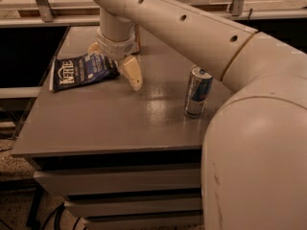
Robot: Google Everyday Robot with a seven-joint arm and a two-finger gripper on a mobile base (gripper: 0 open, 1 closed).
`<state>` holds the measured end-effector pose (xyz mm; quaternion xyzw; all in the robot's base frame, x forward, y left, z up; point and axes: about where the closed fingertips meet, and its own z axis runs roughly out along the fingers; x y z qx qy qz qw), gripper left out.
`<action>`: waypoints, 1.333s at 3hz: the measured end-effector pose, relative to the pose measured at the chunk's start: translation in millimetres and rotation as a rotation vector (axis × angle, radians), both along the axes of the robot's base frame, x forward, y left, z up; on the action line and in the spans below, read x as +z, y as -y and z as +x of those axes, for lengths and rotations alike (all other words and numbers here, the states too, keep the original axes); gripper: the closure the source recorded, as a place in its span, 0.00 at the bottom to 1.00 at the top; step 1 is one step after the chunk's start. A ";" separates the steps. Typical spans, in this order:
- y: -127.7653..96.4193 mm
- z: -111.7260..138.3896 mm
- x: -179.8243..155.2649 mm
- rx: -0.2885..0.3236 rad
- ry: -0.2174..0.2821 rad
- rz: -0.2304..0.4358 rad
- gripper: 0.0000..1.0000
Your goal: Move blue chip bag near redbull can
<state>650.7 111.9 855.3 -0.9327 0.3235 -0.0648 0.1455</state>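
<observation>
The blue chip bag (81, 71) lies flat at the table's back left, with its white lettering toward the left. The redbull can (198, 91) stands upright on the right side of the table, well apart from the bag. My gripper (113, 63) hangs from the arm over the bag's right end. One pale finger (132, 74) points down on the near side of that end and the other finger (94, 48) shows on the far side. The fingers are spread, with the bag's right end between them. The bag rests on the table.
The grey table (105, 123) has its front edge near me and its left edge just beyond the bag. My arm's large pale links (249, 143) fill the right side of the view. A sliver of something brown (136, 35) shows behind the wrist. A railing runs along the back.
</observation>
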 end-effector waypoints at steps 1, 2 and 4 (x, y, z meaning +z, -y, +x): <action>3.4 4.0 -5.9 -0.019 -0.004 -0.013 0.00; 5.5 6.0 -11.8 -0.028 -0.020 -0.022 0.00; 9.8 8.6 -20.1 -0.036 -0.061 -0.035 0.18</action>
